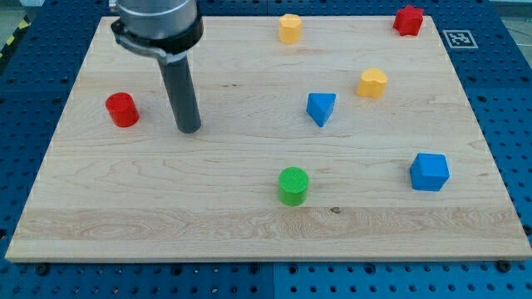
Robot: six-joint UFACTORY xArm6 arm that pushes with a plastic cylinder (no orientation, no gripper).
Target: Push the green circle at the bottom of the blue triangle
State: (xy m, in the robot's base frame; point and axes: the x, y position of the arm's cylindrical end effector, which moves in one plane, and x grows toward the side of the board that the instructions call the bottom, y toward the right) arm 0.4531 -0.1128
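Now the tip rests on the wooden board, touching nothing, just right of the red cylinder. Green circle sits well right, below the blue triangle.

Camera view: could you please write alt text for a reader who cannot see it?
My tip rests on a wooden board, right of a red cylinder and far left of the green circle, which lies below the blue triangle.

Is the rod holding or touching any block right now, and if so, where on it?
Nothing is held. My tip rests on bare board, apart from every block: the red cylinder lies to its left, the green circle lower right.
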